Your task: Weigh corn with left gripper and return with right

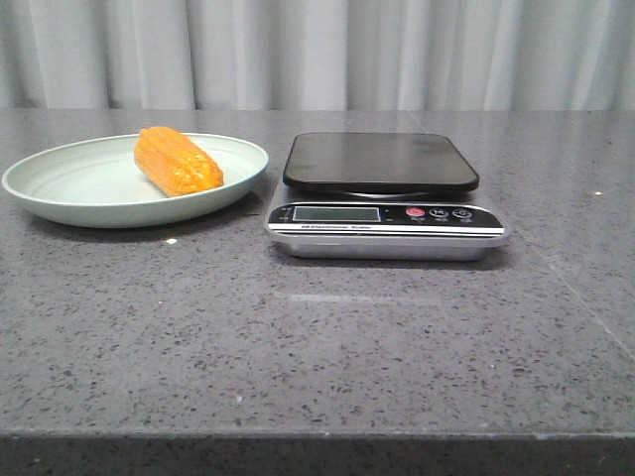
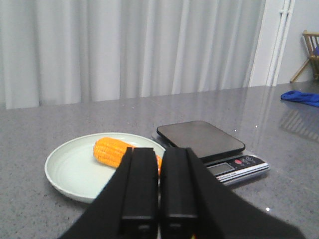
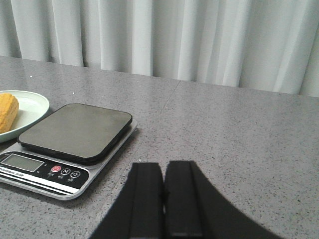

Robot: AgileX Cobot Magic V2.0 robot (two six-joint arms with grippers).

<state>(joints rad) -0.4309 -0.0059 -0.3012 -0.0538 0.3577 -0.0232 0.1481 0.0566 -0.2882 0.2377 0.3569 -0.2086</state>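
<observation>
Both the left gripper [image 2: 159,199] and right gripper [image 3: 164,204] are closed, empty; scale [image 1: 387,198] lettering unreadable.

Staged indoor test bench resembling a lab or demo room, grey speckled stone-look tabletop [image 1: 317,347], pale pleated curtain [image 1: 317,50] closing off the far side, digital kitchen scale [image 1: 385,198], wooden chair [image 2: 311,50] at the far right

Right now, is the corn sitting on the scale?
No, the corn lies on the pale green plate beside the scale, whose black platform is bare.
</observation>
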